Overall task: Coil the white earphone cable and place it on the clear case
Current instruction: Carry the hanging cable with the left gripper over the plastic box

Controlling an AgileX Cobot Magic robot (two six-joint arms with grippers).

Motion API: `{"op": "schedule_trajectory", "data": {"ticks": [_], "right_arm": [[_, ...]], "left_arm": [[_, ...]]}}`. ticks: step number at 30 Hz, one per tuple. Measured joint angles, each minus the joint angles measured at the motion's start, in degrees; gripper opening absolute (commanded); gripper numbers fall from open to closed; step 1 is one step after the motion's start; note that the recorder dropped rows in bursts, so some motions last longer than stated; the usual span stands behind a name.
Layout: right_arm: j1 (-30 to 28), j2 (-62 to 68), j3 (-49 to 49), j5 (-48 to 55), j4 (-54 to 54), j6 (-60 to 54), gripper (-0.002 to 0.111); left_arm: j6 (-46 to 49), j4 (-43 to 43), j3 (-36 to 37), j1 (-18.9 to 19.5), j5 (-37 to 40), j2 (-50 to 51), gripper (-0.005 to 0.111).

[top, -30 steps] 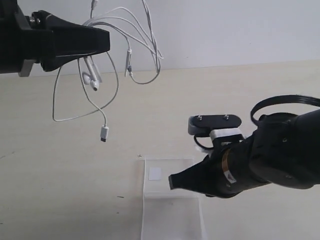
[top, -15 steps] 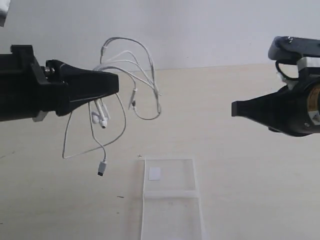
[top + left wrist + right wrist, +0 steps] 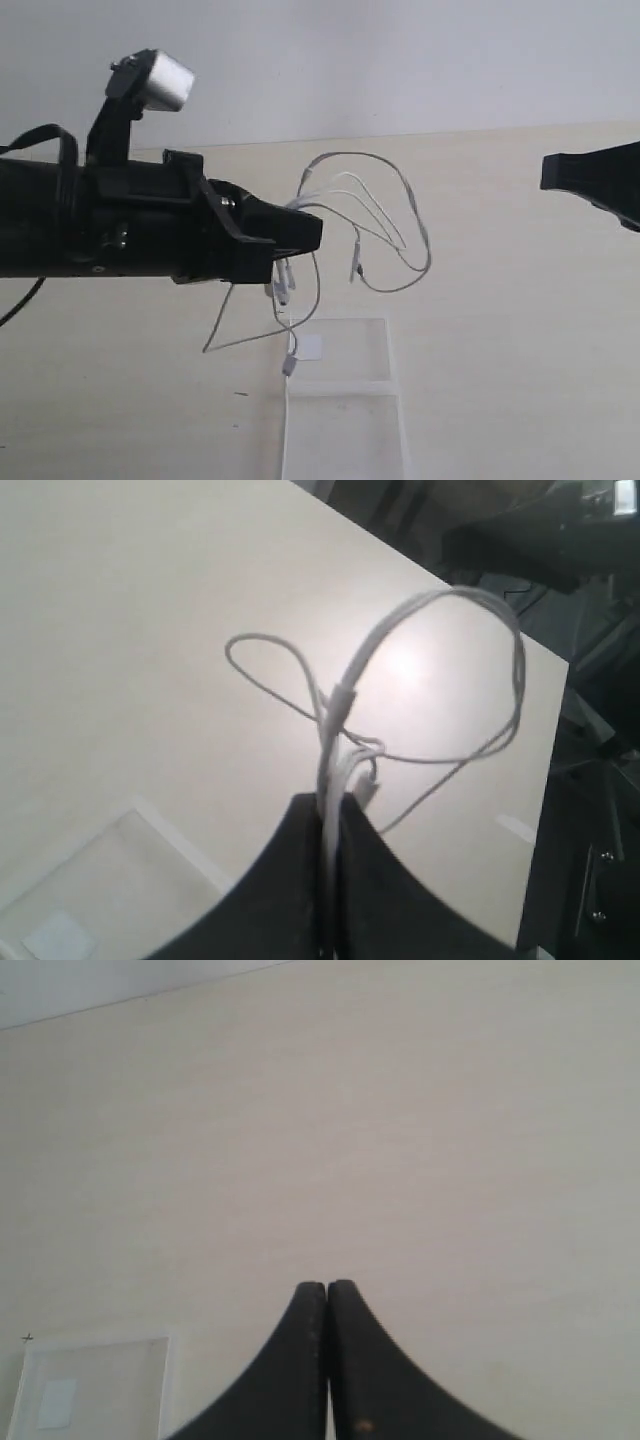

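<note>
The cable (image 3: 330, 750) hangs in loose loops from your left hand (image 3: 316, 232), which is clenched on the bundle. It is in the air, not on the worktop (image 3: 500, 330). The case (image 3: 350, 350) lies flat just below and a little to the right of the hand tip in the exterior view, with its long axis running toward the camera. The plug end dangles at the left edge of the case, near the sticker; I cannot tell if it touches. The big loops hang beyond the far edge. I judge that the bundle must go a little more to the right before you lower it.

Half a second ago the cable hung over bare worktop, left of the case. The right hand (image 3: 327, 1285), clenched on nothing, has withdrawn to the right edge, well apart.
</note>
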Motion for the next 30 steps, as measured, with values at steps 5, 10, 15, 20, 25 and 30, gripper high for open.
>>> {"op": "schedule_trajectory", "data": {"ticks": [5, 10, 15, 20, 25, 30], "right_arm": [[0.0, -2.7, 0.0, 1.5, -0.1, 0.0, 0.000], [0.0, -2.9, 0.0, 1.6, -0.8, 0.0, 0.000], [0.0, -2.9, 0.0, 1.7, -0.8, 0.0, 0.000], [0.0, -2.9, 0.0, 2.2, -0.8, -0.2, 0.000], [0.0, -2.9, 0.0, 2.4, -0.8, -0.5, 0.000], [0.0, -2.9, 0.0, 2.4, -0.8, -0.6, 0.000]], "left_arm": [[0.0, -0.1, -0.2, 0.0, 5.2, 5.8, 0.000], [0.1, -0.1, -1.3, -0.3, 9.7, 10.0, 0.000], [1.9, -0.1, -5.3, -4.3, 9.8, 15.3, 0.000], [2.5, -0.1, -6.9, -5.3, 8.9, 18.2, 0.000], [2.7, -0.1, -6.9, -5.3, 7.4, 19.4, 0.000], [3.0, -0.1, -6.9, -5.3, 5.4, 21.5, 0.000]]}}
